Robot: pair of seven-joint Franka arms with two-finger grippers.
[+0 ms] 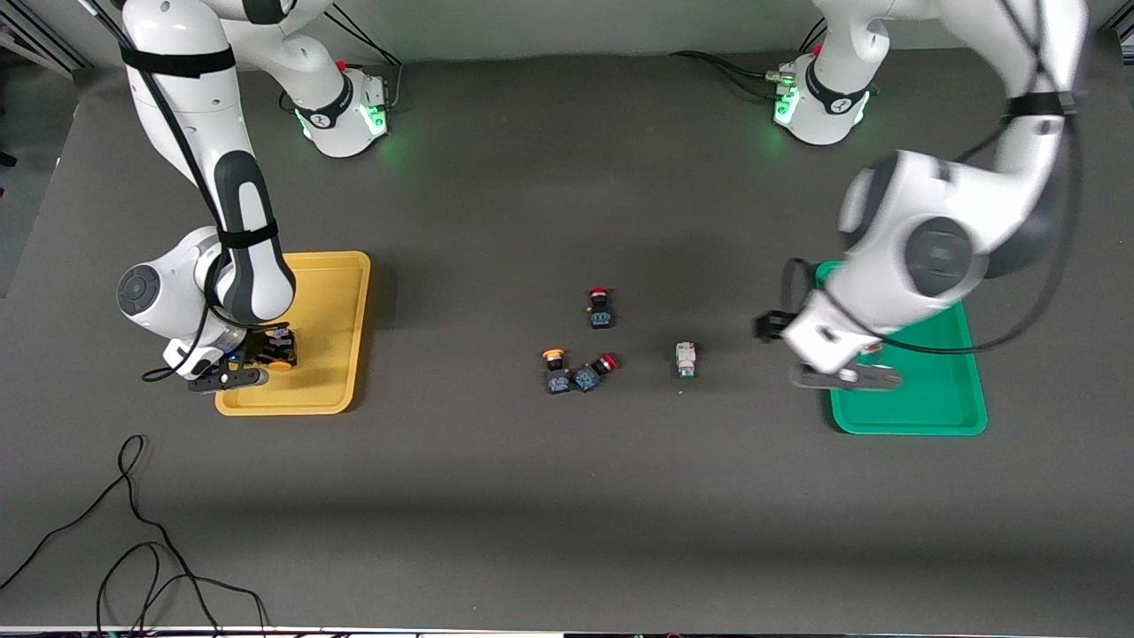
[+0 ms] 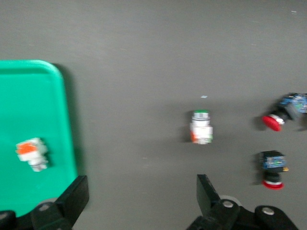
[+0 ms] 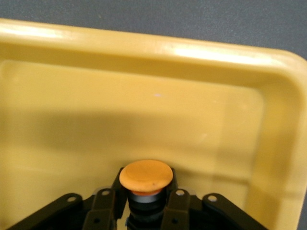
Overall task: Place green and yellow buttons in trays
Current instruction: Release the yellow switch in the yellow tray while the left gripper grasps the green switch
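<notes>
My right gripper is low over the yellow tray, near the corner closest to the front camera. It is opening around a black-bodied button with a yellow-orange cap, just above the yellow tray's floor. My left gripper hangs open and holds nothing, over the table beside the green tray's edge. A white orange-marked button lies in the green tray. A white green-marked button lies on the mat mid-table. Another yellow-capped button lies toward the right arm's end from it.
Two red-capped black switches lie mid-table: one farther from the front camera, one touching the yellow-capped button; both also show in the left wrist view. Loose black cables trail on the mat nearest the camera.
</notes>
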